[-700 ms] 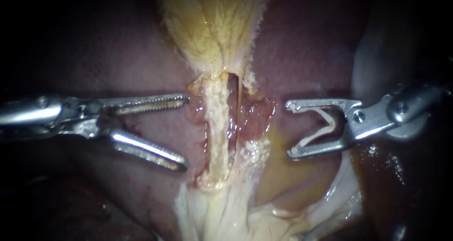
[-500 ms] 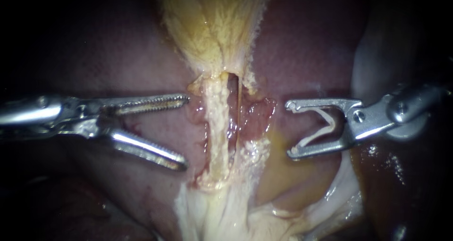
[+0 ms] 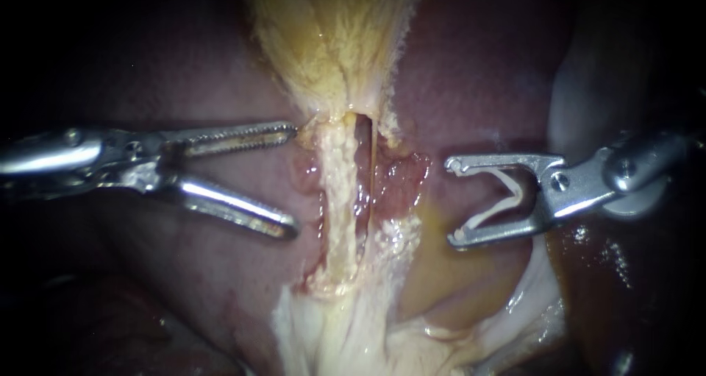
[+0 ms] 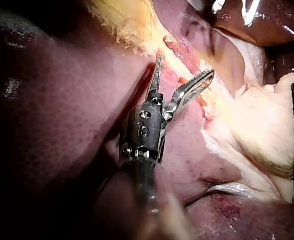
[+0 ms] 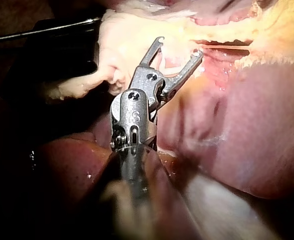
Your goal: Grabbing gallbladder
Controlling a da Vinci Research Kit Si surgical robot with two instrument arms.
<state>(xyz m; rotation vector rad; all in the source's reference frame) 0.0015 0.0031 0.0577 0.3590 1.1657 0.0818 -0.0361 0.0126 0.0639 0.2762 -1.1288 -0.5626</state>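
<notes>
Now the gallbladder (image 3: 331,45) lies at the top middle of the endoscope view, yellow and narrowing downward into a pale strip (image 3: 337,199) that runs on to white tissue below. The left instrument (image 3: 294,179) has its jaws open at a moderate angle and grips nothing. The tip of its toothed upper jaw touches the pale edge just where the gallbladder narrows. Its smooth lower jaw ends just beside the strip, over bare liver (image 3: 220,288); whether it touches cannot be told. On the strip's other side the right instrument (image 3: 451,199) holds its jaws wide apart, with a pale V-shaped clip (image 3: 519,192) seated between them and touching both. Its tips stand clear of the raw red patch (image 3: 401,181) beside the strip, with a band of liver between. Open liver lies above and below both instruments. Against the picture half a second earlier, the left instrument has risen toward the gallbladder, both jaws together and the gap much the same; the right instrument and the tissue have not shifted
</notes>
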